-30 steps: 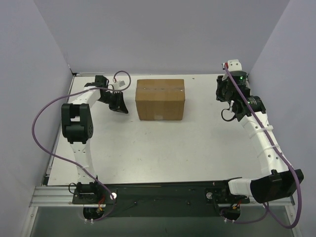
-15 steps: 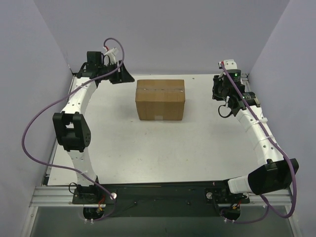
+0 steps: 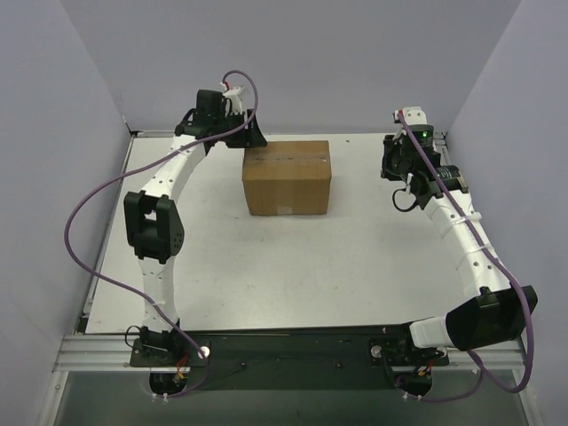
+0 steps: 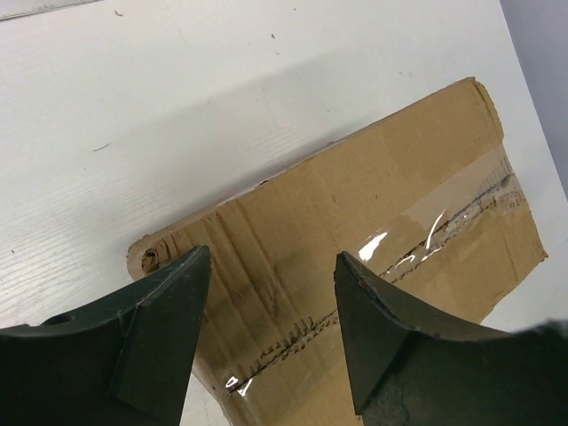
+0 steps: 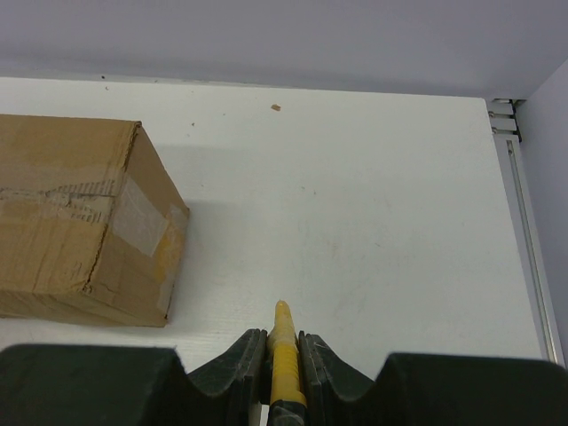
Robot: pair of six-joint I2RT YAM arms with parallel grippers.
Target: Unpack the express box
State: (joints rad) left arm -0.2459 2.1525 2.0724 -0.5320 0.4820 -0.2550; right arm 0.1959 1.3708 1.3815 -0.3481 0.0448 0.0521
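- Bracing the box (image 3: 287,177) for the cut is the step I read here. It sits at the back middle of the table (image 3: 355,266), flaps down, tape seam (image 4: 444,217) unbroken along the top.
- Left gripper (image 4: 271,257) hangs over the box's back-left corner, jaws wide apart, nothing between them.
- Right gripper (image 5: 282,339) is clamped tight on the yellow knife (image 5: 284,355), whose tip pokes forward out of the fingers. It's off to the right of the box, well apart from it, near the table's back-right corner.
- I'd set the left down on that corner and press or pinch the edge, so the box can't slide when the blade drags.
- Keep the left fingers off the seam line; the knife needs a clear run end to end.
- The cardboard at that corner looks crumpled and soft, so I'd use firm pressure, not a crush.
- Bring the knife in from the right end and run it shallow along the tape. I can't see the contents, and a deep cut could nick them.
- Can't tell if the blade is out; only the yellow tip shows. I'd check that before contact.
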